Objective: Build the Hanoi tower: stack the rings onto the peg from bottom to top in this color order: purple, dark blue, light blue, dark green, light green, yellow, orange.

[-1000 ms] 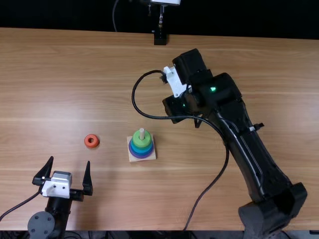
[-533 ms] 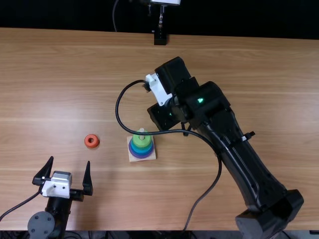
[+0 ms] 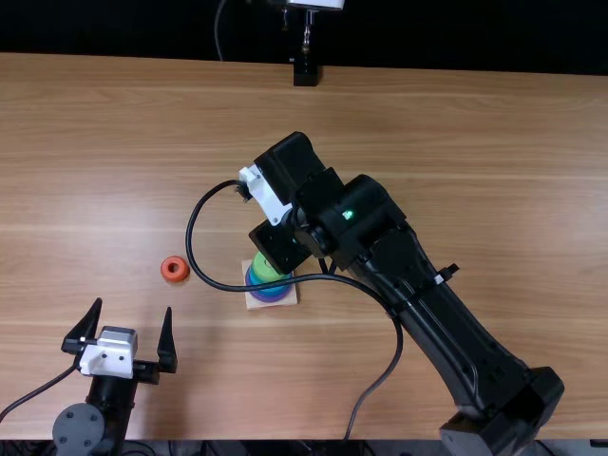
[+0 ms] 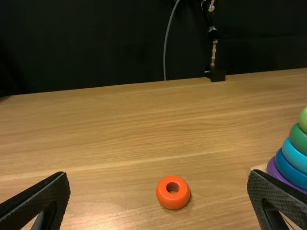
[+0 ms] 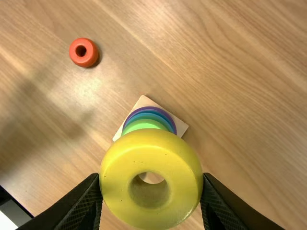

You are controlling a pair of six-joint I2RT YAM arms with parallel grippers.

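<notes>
Top view: right arm comes in from 5 o'clock, wrist just off the stack at about 12 to 1 o'clock; orange ring sits on the table, 9 o'clock of the stack. Left gripper is at 7 to 8 o'clock of that ring, fingers spread, nothing between them. Wrist housing and cable cover part of the stack, so its upper end can't be judged from above. Left wrist view: purple, dark blue, light blue, dark green and light green are on in order; the frame edge cuts the stack off. Right wrist view: right gripper is clamped on the yellow ring, held over the stack. Step in hand reads as placing yellow, sixth of seven; orange left after that. The ring blocks much of the stack; a pale patch in its hole is probably the peg, off-center. Height above it: can't tell. Next move: center hole on peg, keep ring level, lower, let go. Off-center descent could snag on the peg tip.
</notes>
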